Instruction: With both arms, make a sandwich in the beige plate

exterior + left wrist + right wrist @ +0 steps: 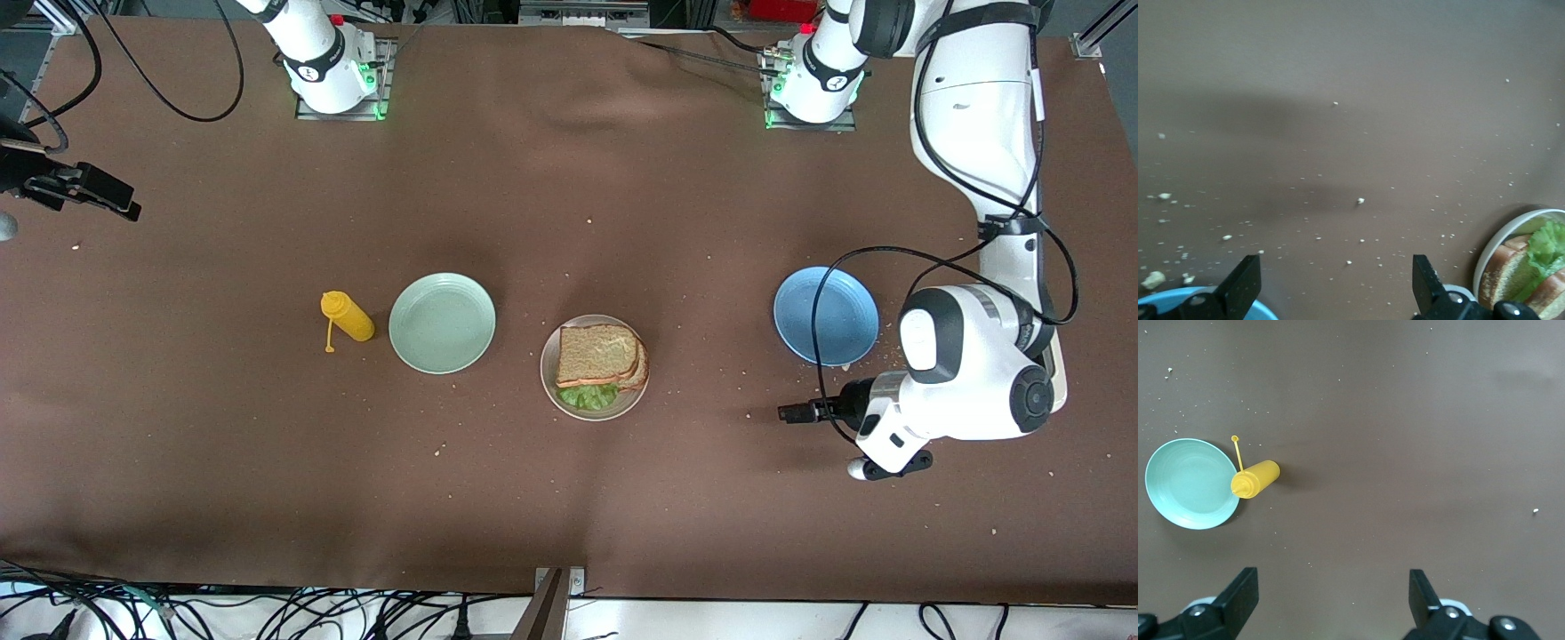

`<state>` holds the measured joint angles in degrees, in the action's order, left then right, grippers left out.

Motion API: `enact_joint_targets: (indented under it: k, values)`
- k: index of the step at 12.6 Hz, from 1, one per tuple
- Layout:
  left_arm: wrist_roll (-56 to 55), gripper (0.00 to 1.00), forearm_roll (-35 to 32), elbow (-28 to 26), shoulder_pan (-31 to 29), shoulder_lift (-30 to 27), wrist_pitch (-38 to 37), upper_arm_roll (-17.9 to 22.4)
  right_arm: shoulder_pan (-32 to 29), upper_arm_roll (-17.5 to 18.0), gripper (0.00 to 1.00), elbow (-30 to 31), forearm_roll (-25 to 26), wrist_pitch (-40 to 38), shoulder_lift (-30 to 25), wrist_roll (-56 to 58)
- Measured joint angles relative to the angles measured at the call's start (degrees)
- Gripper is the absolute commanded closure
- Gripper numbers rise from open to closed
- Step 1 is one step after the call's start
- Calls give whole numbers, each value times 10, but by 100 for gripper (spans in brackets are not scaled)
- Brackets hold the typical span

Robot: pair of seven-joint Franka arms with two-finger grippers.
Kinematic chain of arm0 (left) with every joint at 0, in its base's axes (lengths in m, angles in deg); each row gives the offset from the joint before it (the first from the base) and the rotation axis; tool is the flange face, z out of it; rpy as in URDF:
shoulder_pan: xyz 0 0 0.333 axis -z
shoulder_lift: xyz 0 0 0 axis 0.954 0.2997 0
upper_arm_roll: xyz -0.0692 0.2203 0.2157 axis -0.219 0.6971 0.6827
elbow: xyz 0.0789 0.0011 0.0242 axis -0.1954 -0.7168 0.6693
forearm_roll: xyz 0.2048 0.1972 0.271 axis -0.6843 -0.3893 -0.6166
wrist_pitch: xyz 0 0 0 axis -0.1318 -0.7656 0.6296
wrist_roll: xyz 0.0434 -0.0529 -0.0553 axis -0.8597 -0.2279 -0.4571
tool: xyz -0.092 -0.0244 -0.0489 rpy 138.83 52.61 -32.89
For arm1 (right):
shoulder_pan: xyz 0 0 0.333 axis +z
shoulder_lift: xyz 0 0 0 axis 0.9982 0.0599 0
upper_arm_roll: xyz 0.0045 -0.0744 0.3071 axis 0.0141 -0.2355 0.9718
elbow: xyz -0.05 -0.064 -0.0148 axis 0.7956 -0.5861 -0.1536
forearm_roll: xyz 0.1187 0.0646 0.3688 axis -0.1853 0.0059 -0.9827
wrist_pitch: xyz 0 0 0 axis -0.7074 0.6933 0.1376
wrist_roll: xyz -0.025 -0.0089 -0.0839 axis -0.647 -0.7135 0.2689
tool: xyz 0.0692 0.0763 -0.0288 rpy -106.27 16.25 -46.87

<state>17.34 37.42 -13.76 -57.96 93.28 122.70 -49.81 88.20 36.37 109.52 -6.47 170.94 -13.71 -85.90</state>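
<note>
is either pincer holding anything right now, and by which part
Nothing is held: the left pincer and right pincer are both open and empty.

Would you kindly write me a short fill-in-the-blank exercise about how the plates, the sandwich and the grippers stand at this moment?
1. The sandwich lies on the ____ plate.
2. The yellow bottle lies beside the ____ plate.
3. The left gripper has its fingers ____ over bare table, between the beige plate and the blue plate.
4. Between the bread slices shows a green ____ leaf.

Missing words: beige; mint-green; open; lettuce
</note>
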Motion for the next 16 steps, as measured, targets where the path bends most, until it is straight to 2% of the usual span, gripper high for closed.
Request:
enact_joint_targets:
  k: [4, 7, 9, 13, 16]
  values:
    - [0, 0, -3, 1, -16, -9, -25, 11, 0, 1, 0, 0, 0, 0, 0, 0]
    - [1, 0, -12, 2, -40, -39, -50, 14, 0, 2, 0, 0, 0, 0, 0, 0]
    - [1, 0, -76, 3, -44, -60, -56, 14, 0, 2, 0, 0, 0, 0, 0, 0]
    - [1, 0, -165, 5, -48, -118, -158, 14, 0, 2, 0, 0, 0, 0, 0, 0]
    - [1, 0, -220, 5, -46, -154, -195, 9, 1, 2, 0, 0, 0, 0, 0, 0]
